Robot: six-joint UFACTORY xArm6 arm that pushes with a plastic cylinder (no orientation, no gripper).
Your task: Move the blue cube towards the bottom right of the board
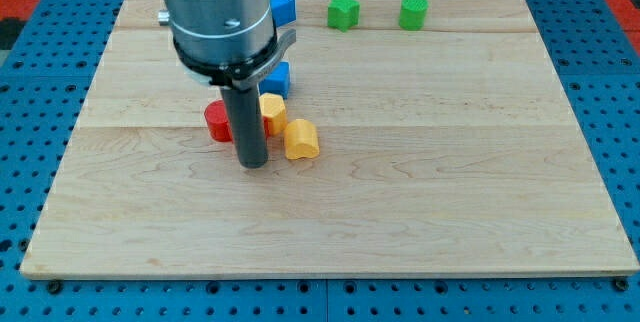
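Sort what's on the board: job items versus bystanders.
Job:
blue cube, just above my tip
my tip
wooden board

Lying about:
second blue block
two green blocks
red block
two yellow blocks

my tip just left of yellow block | blue cube above

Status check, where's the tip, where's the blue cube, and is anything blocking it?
My tip down, left of yellow block. Blue cube above it, partly hidden by rod housing. Yellow block directly below cube, in the way.
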